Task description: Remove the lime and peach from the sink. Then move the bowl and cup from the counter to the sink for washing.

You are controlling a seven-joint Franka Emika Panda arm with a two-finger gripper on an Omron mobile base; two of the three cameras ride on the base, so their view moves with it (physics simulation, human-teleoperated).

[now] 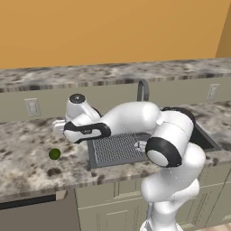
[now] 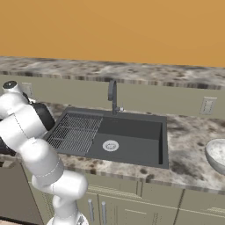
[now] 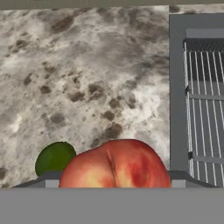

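Peach sits right up against the hand camera, between the gripper jaws, which stand wide around it over the speckled counter, left of the sink. Lime rests on the counter just beside it. Bowl waits on the counter right of the sink.

Glossy white rounded arm with black joint bands and grey end cap.
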